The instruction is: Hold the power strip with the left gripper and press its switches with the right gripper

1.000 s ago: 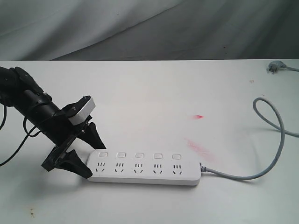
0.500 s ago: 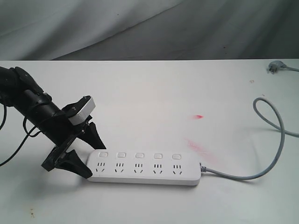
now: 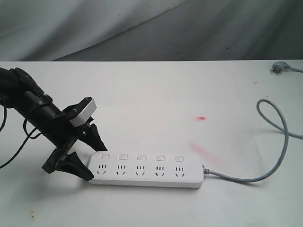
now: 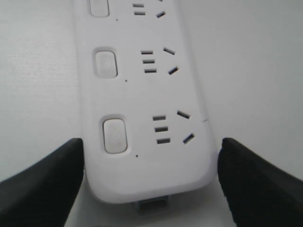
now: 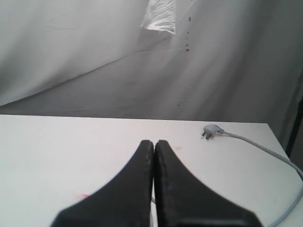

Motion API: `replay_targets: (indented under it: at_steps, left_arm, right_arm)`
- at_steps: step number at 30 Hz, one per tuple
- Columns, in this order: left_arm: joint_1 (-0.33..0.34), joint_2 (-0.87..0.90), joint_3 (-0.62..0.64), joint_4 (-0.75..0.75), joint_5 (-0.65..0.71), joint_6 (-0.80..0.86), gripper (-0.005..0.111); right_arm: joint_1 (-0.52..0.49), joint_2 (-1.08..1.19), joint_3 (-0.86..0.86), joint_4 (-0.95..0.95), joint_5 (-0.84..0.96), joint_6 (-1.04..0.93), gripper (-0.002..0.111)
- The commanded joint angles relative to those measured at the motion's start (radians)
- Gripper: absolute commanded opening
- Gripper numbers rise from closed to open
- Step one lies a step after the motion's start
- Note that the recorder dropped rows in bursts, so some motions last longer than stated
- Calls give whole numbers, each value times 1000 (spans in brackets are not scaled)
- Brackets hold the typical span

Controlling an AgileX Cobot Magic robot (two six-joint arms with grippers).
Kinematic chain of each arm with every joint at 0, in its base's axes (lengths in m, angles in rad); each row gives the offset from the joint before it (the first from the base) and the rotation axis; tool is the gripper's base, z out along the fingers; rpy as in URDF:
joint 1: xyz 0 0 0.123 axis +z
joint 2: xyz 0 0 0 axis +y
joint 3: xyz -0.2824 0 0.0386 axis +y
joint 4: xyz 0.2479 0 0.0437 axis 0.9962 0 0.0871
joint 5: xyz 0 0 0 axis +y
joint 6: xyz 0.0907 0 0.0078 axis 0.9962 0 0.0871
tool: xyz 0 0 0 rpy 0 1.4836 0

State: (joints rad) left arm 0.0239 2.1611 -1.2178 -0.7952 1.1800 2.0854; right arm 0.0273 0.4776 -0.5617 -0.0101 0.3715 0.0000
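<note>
The left fingers [image 4: 42, 189] sit at the 9 o'clock end of the power strip [image 3: 147, 170], one on each long side. They are spread wide (as wide as the strip itself) and look to be touching both sides, so they seem to be hugging it. I think they hold it there so it cannot slide when a button gets pushed.

The strip lies flat on the tabletop [image 3: 156, 94], near the 6 o'clock edge. The switches [image 3: 141, 157] run in a row along its 12 o'clock side, facing up and easy to reach. The grey cord [image 3: 279, 156] leaves the strip at 3 o'clock and loops away.

The right fingers [image 5: 132, 189] are pressed tight together with nothing between them. That makes one blunt tip, good for poking. Their own view shows no strip, so no switch is touched yet.
</note>
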Motion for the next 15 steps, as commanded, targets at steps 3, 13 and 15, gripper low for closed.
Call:
replay_targets:
  at_steps: [3, 13, 15]
  left_arm:
    - [-5, 8, 7, 30, -83, 9, 61]
    - [-5, 8, 7, 30, -83, 9, 61]
    - [-5, 8, 7, 30, -83, 9, 61]
  right_arm:
    - [-8, -148, 261, -108, -139, 0, 0]
    - [-8, -385, 496, 44, -173, 11, 0]
    - [-13, -401, 517, 44, -173, 11, 0]
